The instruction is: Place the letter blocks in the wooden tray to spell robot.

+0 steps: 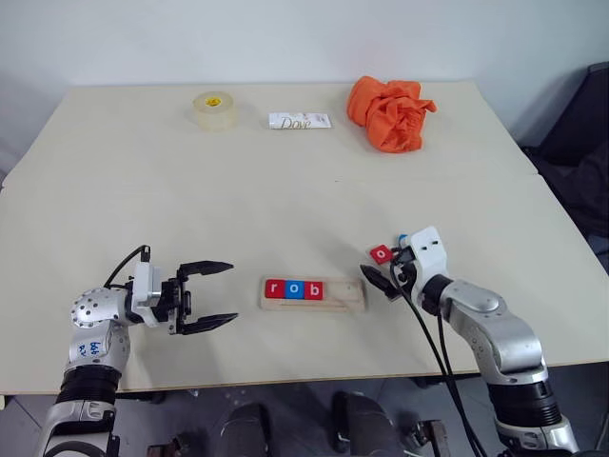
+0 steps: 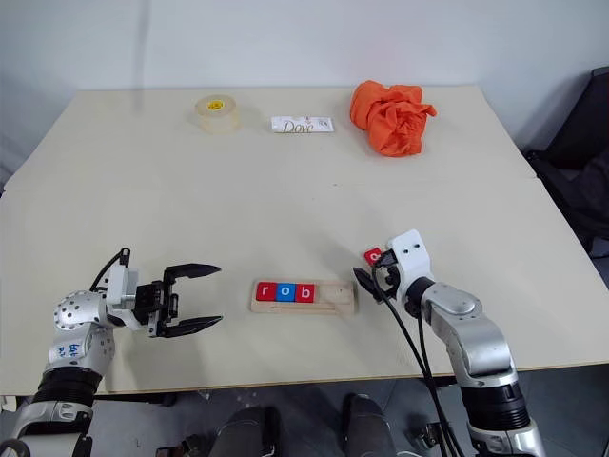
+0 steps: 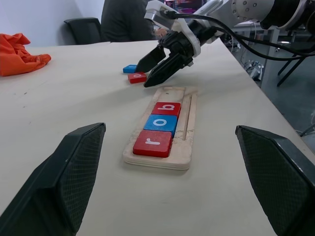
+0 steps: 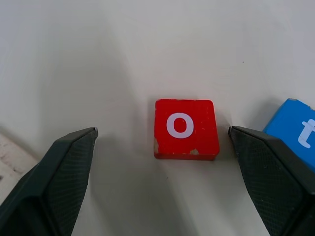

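Three letter blocks, red r (image 3: 153,143), blue o (image 3: 161,122), red b (image 3: 166,108), sit in the wooden tray (image 1: 344,298). Red o block (image 4: 185,128) and blue t block (image 4: 295,135) lie on the table just right of the tray. Right gripper (image 4: 162,147) spread wide around the red o, empty. Left gripper (image 1: 208,296) left of tray, wide open, empty.

A long pale wooden tray (image 2: 304,297) on a cream table (image 2: 285,190) holds red, blue and red letter tiles (image 2: 284,292) reading "rob". At three o'clock, the right gripper (image 2: 371,276) hovers open beside a loose red tile (image 2: 373,255); at nine o'clock, the left gripper (image 2: 195,299) gapes wide.
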Robot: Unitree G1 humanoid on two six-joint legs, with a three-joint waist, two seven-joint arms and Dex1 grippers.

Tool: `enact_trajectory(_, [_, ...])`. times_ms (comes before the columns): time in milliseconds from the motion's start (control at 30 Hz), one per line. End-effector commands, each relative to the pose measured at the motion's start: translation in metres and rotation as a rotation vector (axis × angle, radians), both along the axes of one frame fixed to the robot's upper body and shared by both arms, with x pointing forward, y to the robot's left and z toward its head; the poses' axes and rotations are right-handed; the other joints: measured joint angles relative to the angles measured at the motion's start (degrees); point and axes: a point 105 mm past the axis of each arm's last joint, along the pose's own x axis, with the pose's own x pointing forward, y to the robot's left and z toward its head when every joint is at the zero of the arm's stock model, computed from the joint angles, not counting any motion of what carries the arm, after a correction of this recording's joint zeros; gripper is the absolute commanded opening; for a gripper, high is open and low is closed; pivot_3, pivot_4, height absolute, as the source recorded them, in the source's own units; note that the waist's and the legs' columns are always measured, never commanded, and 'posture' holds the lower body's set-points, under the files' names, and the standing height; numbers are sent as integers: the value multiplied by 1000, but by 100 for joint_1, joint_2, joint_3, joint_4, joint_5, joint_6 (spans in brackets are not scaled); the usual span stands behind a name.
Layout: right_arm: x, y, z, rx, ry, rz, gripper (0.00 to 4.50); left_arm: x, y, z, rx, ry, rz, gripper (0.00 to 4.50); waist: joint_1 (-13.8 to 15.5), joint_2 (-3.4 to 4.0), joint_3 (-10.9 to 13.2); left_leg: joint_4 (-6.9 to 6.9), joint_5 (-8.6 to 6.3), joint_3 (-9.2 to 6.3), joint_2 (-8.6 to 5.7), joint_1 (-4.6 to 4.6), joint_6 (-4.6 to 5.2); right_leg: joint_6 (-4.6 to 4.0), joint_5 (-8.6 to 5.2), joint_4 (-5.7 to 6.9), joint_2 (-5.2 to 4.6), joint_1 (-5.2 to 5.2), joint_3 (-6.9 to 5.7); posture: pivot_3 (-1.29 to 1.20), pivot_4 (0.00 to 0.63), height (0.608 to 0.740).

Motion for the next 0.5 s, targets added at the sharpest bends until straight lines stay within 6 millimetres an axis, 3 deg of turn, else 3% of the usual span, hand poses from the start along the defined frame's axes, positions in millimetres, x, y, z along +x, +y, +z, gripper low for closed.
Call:
enact_trajectory(33, [2,-3,-1,7,-13,-26,4464,-4,0,4,15,-32,-41,4500,0,0,0,0,0,0,0,0,0,0,0,0,0,0,0,0,150,740])
enact_trajectory(233, [8,-7,-7,36,12,-75,4464,-4,0,4,15,-33,-38,4500,-5,-1,-1,1,0,0,0,2,0,0,0,2,0,1,0,0,150,740])
enact_trajectory(500, [9,-10,-6,34,4,-104,1814,-4,-1,5,15,-34,-41,4500,-4,-2,-1,0,1,0,0,3,0,0,0,2,0,1,0,0,150,740])
